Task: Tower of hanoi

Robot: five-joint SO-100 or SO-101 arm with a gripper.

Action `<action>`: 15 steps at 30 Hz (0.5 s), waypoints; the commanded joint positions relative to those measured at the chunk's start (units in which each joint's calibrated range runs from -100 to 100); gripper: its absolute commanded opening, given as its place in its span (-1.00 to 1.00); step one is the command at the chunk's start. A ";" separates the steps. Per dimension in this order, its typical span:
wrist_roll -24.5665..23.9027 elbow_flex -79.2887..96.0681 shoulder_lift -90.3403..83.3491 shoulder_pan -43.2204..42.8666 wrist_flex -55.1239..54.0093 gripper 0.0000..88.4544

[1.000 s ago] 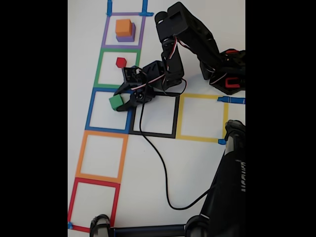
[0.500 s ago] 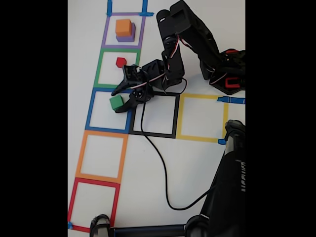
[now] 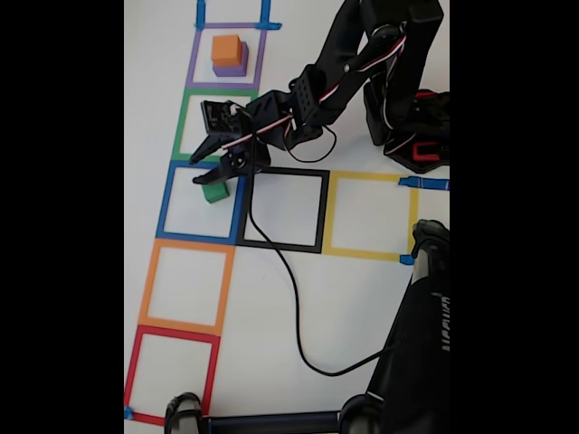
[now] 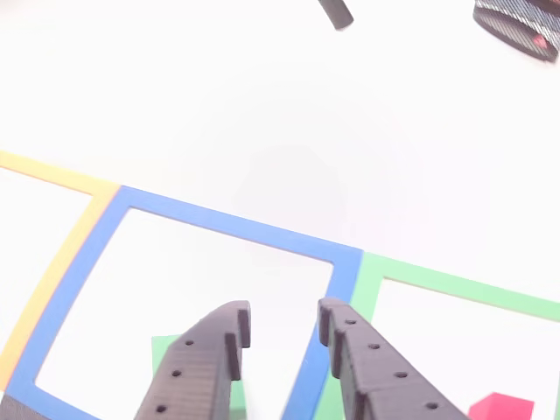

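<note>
Green cube (image 3: 214,192) sits inside the blue tape square (image 3: 166,201), near its upper right corner, released; gripper (image 3: 201,167) hovers just above it, jaws apart and holding nothing. Orange cube (image 3: 226,49) rests on purple cube (image 3: 234,66) in the purple square beyond; red cube (image 4: 500,408) lies alone in the green square between. Judgement: mid-game, stack unbuilt.

Matt black plastic pincer (image 4: 282,319); smooth white table (image 4: 262,105).

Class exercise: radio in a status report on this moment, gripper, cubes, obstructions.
Gripper open, empty, above green cube in blue square. Orange cube stacked on purple cube. No obstruction seen.
</note>
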 commanded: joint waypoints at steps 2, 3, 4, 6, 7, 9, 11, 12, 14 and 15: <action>0.36 -3.05 -18.70 5.92 28.79 -0.93; 0.36 -4.51 -21.53 6.88 34.38 -0.93; 0.36 -6.69 -24.27 7.94 40.93 -0.93; 0.36 -10.96 -29.04 10.05 52.27 -0.93; 0.36 -12.51 -31.14 11.00 56.64 -0.93; 0.36 -17.24 -34.20 12.83 65.47 -0.94; 0.36 -22.69 -35.90 15.03 73.97 -0.94; 0.36 -25.33 -36.47 16.09 77.69 -0.94; 0.36 -30.42 -36.87 18.19 83.69 -0.94; 0.36 -32.96 -36.47 18.96 86.12 -0.94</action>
